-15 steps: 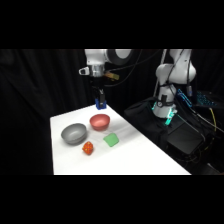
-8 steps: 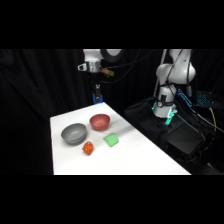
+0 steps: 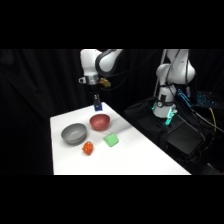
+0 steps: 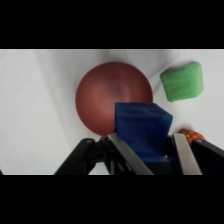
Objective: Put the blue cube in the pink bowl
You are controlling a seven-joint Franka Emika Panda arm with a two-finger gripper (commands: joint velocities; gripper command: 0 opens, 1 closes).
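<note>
Between the 2 fingers of the gripper [image 4: 146, 150], the blue cube [image 4: 141, 128] is clamped, raised above the table [image 3: 130, 157]. Beyond it, the pink bowl [image 4: 113, 96] lies below; the arm descends vertically from above.

1. the white counter [image 3: 125, 157] carries four things.
2. the pink bowl [image 3: 100, 121] sits near the grey bowl [image 3: 73, 133].
3. a green block [image 3: 111, 141] and an orange speckled object [image 3: 88, 148] lie in front of them.
</note>
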